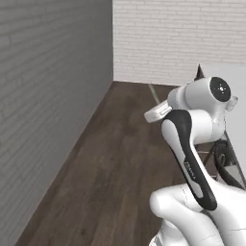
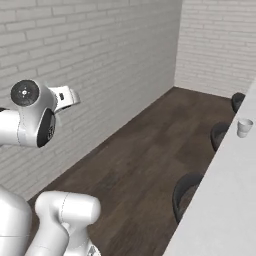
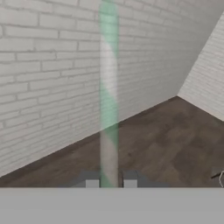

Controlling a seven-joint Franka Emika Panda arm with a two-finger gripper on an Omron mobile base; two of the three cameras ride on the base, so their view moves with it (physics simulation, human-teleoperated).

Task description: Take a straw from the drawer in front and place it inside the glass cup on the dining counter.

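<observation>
Hand view: gripper point(image 3: 110, 183) clamped on the straw point(image 3: 108, 94), which stands up between the fingertips, likely kept lengthwise for dropping into the glass cup point(image 2: 244, 127) on the dining counter point(image 2: 225, 200).

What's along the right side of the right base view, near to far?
Near stool → middle stool → glass cup on the dining counter → far stool.

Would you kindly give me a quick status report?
Gripper shut on thin pale green straw. Small clear glass cup stands on white dining counter, far off. Dark stools line the counter.
</observation>
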